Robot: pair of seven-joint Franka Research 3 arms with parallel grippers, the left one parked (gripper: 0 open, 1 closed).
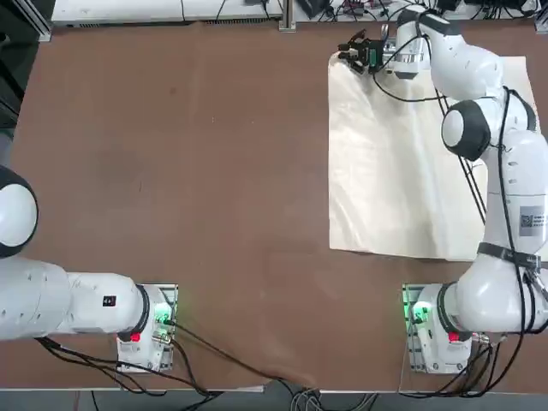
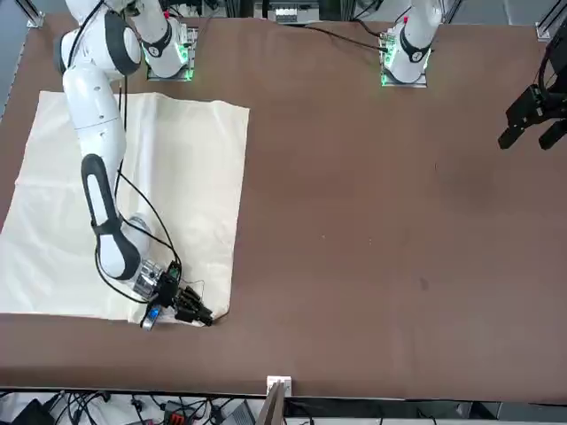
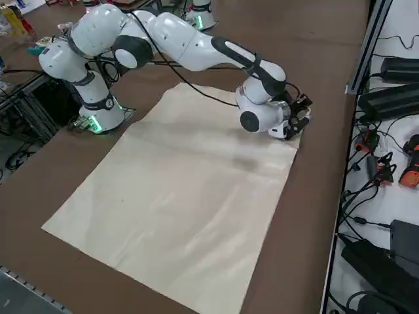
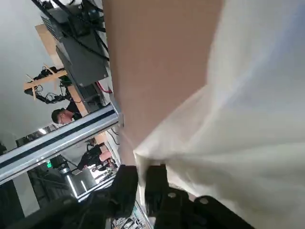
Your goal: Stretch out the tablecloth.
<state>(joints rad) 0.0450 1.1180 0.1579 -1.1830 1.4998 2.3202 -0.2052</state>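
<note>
The right claw (image 4: 141,183) pinches the far corner of the tablecloth (image 1: 402,163), fingers nearly closed on the fabric. The cloth lies spread out on the brown surface (image 1: 171,154). The next move, I judge, is drawing that corner sideways.

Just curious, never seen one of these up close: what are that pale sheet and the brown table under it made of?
The tablecloth looks like thin cream fabric, faintly shiny: it creases softly. The table looks like matte brown board, possibly laminate; hard to say.
</note>
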